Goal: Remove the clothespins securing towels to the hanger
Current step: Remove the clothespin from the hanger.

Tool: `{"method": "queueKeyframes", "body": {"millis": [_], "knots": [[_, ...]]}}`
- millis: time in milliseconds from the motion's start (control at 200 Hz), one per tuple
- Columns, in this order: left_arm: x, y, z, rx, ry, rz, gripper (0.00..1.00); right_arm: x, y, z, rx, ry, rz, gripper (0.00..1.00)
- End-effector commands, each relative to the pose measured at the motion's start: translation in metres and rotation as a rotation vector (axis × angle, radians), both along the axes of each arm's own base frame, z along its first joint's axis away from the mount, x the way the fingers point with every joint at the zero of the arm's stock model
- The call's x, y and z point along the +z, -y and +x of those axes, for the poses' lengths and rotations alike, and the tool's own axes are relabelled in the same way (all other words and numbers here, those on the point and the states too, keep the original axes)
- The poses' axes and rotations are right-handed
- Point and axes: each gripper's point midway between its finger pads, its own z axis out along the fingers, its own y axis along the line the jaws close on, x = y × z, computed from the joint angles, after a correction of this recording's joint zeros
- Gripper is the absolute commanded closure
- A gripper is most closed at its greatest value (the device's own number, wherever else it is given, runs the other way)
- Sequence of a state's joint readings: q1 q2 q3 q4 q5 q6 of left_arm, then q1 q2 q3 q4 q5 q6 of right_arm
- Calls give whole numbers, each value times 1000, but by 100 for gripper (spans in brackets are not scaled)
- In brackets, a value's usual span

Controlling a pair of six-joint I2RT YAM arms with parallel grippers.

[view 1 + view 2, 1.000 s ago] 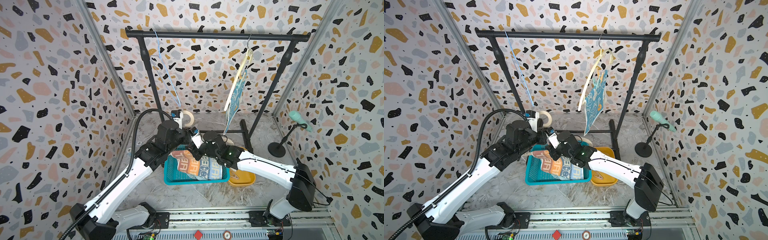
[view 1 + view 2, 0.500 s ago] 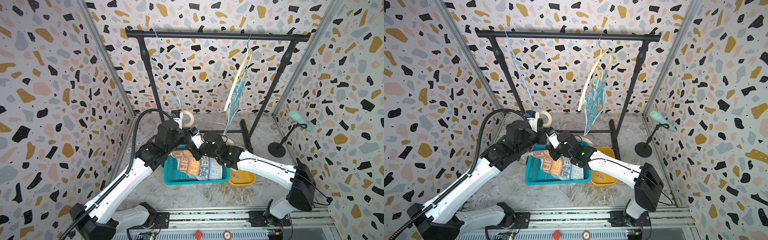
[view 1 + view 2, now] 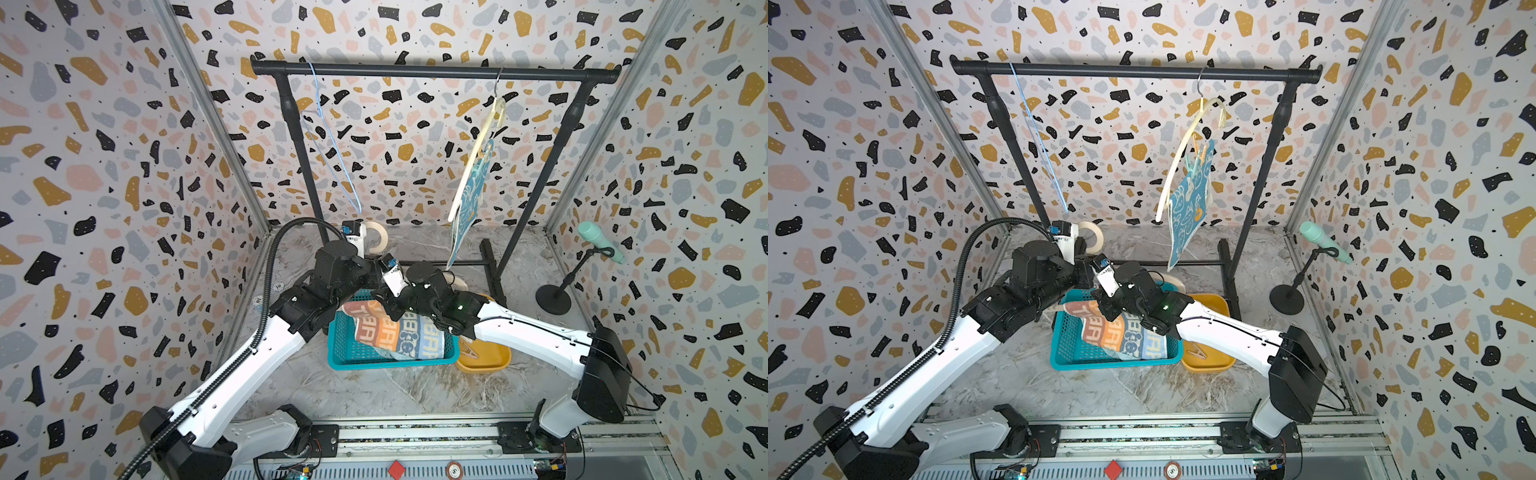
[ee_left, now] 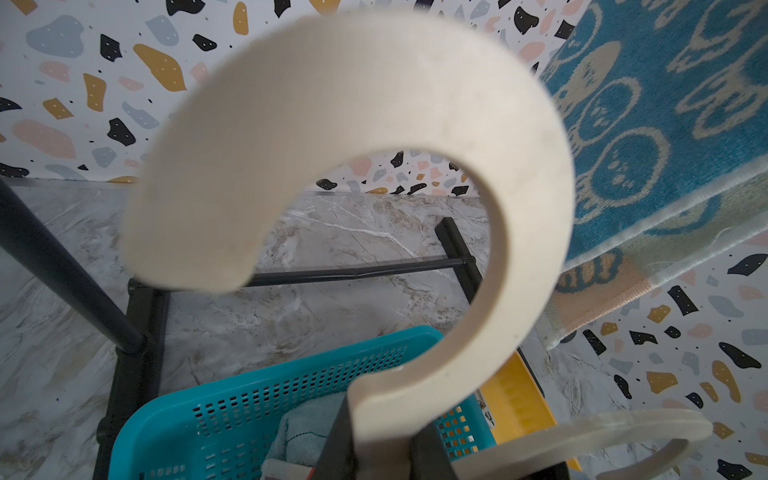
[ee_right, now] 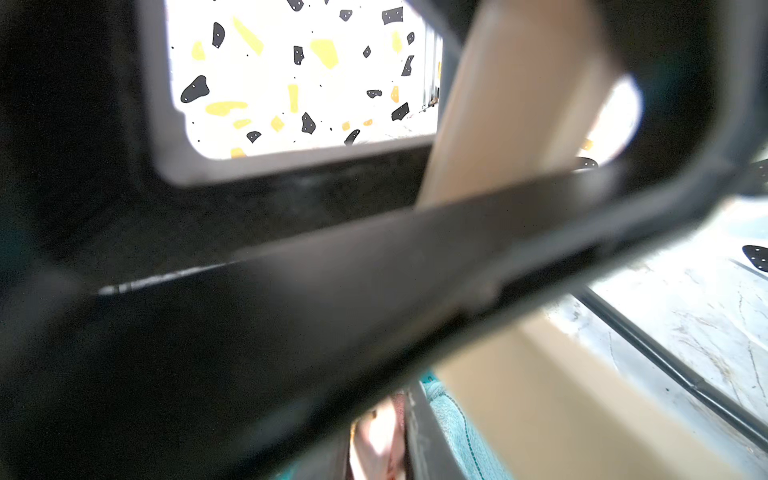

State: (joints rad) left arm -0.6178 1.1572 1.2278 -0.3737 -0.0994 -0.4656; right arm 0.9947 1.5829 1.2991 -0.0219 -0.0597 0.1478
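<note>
- The cream hanger with a flat, C-shaped hook (image 4: 374, 166) is smooth, matt and rigid. The left gripper (image 4: 380, 461) is clamped on its stem just below the hook, with 1 black finger on each side, above the basket.
- The right gripper (image 3: 380, 299) sits close beside the left one, over the rear edge of the basket. Its wrist view is blurred by dark parts and a cream bar, but the jaws are closed to a narrow gap.
- The teal terry towel with cream rabbit outlines (image 3: 1187, 208) hangs from a second cream hanger (image 3: 1177, 166) on the black tubular rail (image 3: 1133, 72). Mint green and peach plastic clothespins (image 3: 1196, 160) clip its upper edge.
- 1 peach clothespin (image 3: 1196, 353) lies in the shallow yellow plastic tray (image 3: 1212, 363), which touches the basket's side.
- The teal perforated plastic basket (image 3: 345, 345) holds the orange-grey-blue striped towel (image 3: 399, 332). The towel's large block capitals are too folded to read whole. A pale blue terry towel (image 4: 303, 424) lies beneath it.
- A thin blue wire hanger (image 3: 332, 158) hangs on the rail.
- The floor is a grey marble-look sheet (image 3: 374, 386). The walls carry a terrazzo print (image 3: 104, 166).
- A mint green microphone on a black stand (image 3: 600, 241) stands near the wall on the right arm's side.
</note>
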Motion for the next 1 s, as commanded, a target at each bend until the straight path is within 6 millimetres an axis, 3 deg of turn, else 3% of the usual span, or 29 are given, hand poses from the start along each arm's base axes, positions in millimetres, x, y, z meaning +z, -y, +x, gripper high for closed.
{"method": "queueKeyframes", "body": {"millis": [0,996], "knots": [[34,2,-1,-2,85,-68,100,25,-2,-5,20,36,41,100],[16,0,5,24,67,-26,100,48,13,-4,-23,92,85,100]]}}
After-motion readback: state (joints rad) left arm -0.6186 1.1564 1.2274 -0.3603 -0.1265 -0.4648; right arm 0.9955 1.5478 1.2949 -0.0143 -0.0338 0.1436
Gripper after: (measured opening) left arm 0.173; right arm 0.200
